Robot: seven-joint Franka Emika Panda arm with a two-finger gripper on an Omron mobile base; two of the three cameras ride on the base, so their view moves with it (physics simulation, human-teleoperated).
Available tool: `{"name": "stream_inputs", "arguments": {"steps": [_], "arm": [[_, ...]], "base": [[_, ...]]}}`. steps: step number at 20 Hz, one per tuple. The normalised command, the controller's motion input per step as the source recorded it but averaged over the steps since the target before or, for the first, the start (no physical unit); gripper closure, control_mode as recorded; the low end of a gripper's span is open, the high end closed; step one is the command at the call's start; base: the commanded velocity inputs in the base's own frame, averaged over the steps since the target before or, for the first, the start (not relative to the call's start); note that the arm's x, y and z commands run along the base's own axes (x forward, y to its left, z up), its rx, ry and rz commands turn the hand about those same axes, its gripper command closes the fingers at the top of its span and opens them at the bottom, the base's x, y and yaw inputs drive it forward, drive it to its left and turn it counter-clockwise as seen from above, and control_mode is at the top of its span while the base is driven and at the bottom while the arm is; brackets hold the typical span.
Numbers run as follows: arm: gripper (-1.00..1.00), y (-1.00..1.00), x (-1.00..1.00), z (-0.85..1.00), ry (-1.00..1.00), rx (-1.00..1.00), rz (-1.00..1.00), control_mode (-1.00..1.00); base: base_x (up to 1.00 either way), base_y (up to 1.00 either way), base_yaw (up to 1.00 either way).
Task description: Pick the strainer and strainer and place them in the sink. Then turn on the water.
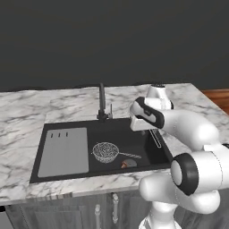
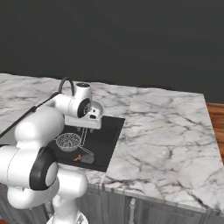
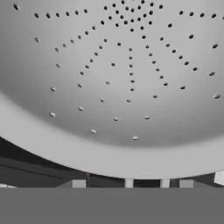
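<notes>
One mesh strainer (image 1: 105,152) already lies on the floor of the black sink (image 1: 67,126), near the basin's middle. Its thin handle points toward four o'clock in the left base view, and the ridged drainboard (image 1: 63,151) is at its nine o'clock. That placement counts as half of the carrying job done, and it leaves the right part of the basin free. A small orange and grey item (image 1: 127,164) lies just beside the end of that handle. The arm (image 1: 188,129) rises from five o'clock, bends at the elbow and reaches back toward eleven o'clock. This puts the hand over the right end of the basin, pointing down, with the tool (image 2: 86,127) low between the rim and the mesh strainer. In the hand view a pale perforated strainer (image 3: 127,78) curves very close under the hand, its bowl spreading from nine o'clock to three o'clock over the dark basin below. A thin wire loop (image 1: 155,137) hangs beneath the hand, probably that strainer's handle. The second strainer is therefore inside the sink's outline, most likely so that it can be set down clear of the first. Whether the tool is grasping it or has let it go cannot be told from these views. The gooseneck tap (image 1: 102,102) stands at twelve o'clock on the marble surface (image 1: 27,112) and looks dry, so that step is not yet done.
</notes>
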Motion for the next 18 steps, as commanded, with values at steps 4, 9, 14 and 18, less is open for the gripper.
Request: {"name": "stream_inputs", "arguments": {"steps": [4,9,14,18], "arm": [[1.0,0.0,0.0,-0.26,0.0,0.0,0.31,-1.0],[1.0,0.0,0.02,-0.18,0.03,0.0,0.35,-1.0],[1.0,0.01,0.04,-0.22,0.05,0.0,0.35,-1.0],[1.0,0.01,0.13,-0.28,0.06,0.0,0.36,-1.0]], "base": [[0.0,0.0,0.0],[0.0,0.0,0.0],[0.0,0.0,0.0],[0.0,0.0,0.0]]}}
